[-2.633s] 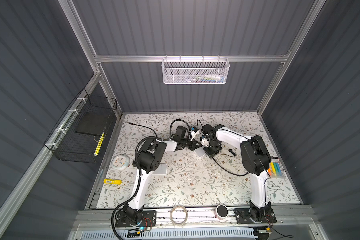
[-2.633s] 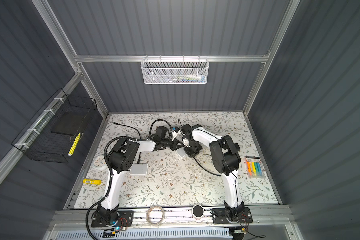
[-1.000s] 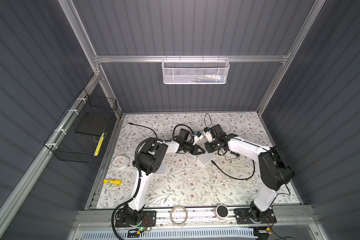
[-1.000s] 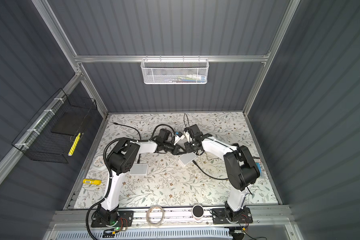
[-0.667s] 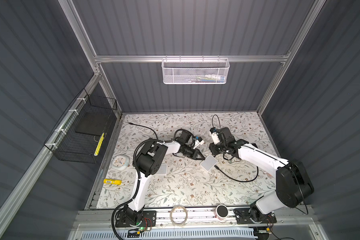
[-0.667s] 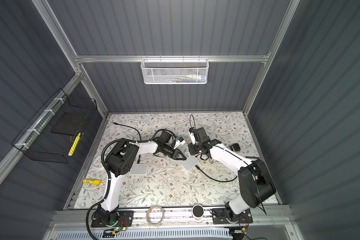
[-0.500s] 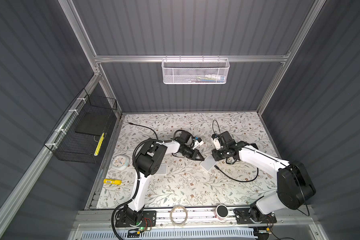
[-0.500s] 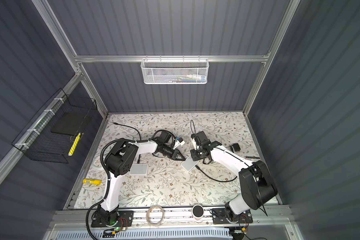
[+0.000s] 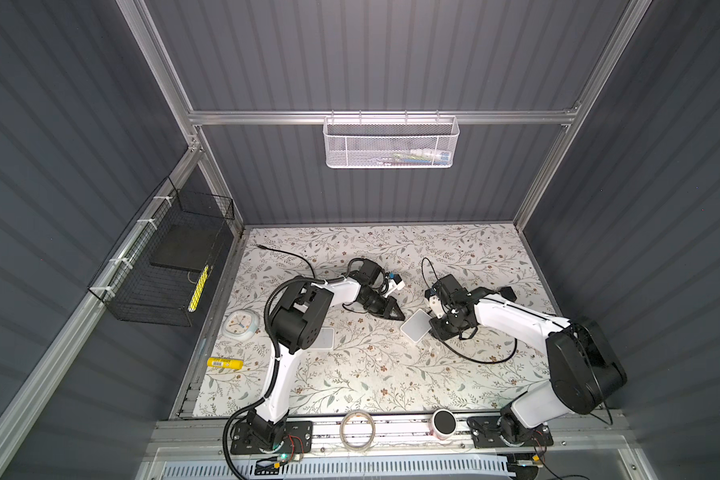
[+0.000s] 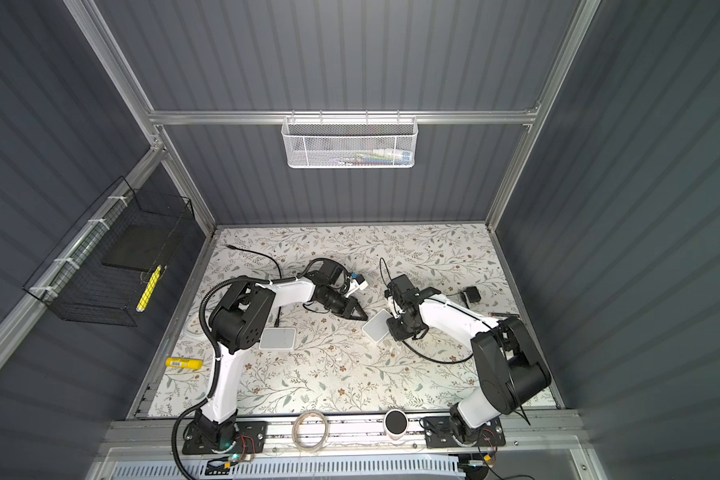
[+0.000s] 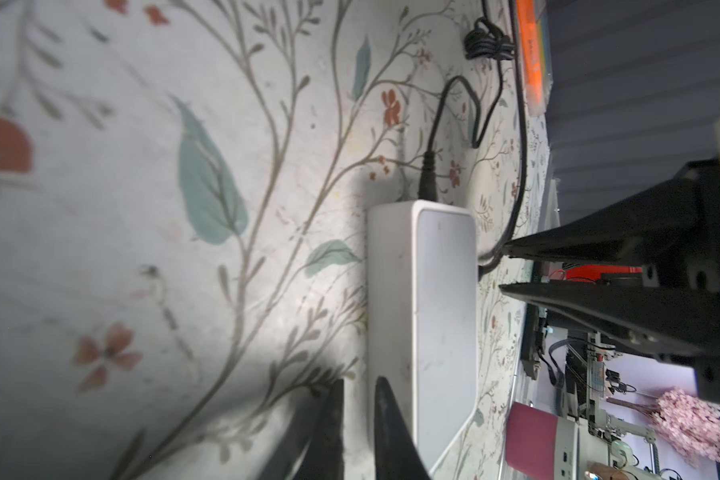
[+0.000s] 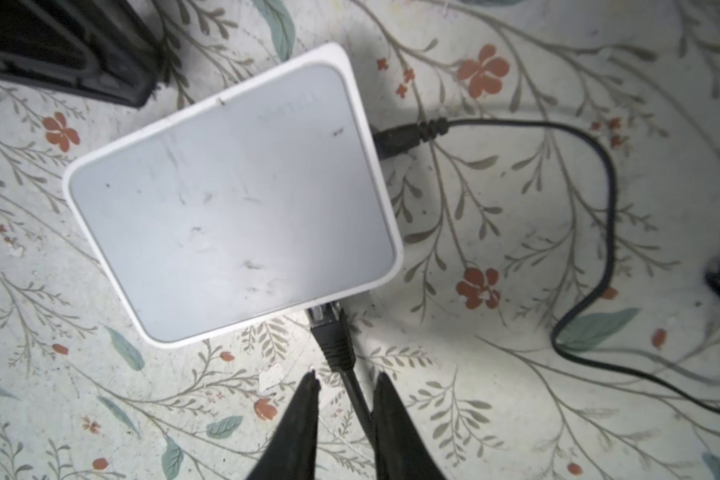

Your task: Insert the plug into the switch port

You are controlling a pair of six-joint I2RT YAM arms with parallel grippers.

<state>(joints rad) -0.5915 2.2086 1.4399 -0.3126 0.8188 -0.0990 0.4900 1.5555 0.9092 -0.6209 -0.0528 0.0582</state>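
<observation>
Here, mid-bench: your white switch (image 9: pixel 417 331) lies flat on the floral bench (image 9: pixel 391 386), between the two arms.
Plug: the black network plug (image 12: pixel 329 328) sits in a port on the switch's edge that faces your right arm; you cannot tell how deep it goes.
Right pincer (image 12: pixel 347 384): narrowly parted, its tips on either side of the plug's cable (image 12: pixel 356 395) just behind the plug. The cable runs close along one finger, with a gap to the other.
Left pincer (image 11: pixel 358 384): all but closed, only a slit between the tips, holding nothing. It lies low just left of the switch, tips by its side wall.
Power lead (image 12: pixel 404 135): plugged into the switch's adjoining side, looping off across the bench.
Elsewhere: a clock (image 9: pixel 240 324) and a yellow tube (image 9: pixel 224 363) rest at the bench's left edge, well apart from the switch.
</observation>
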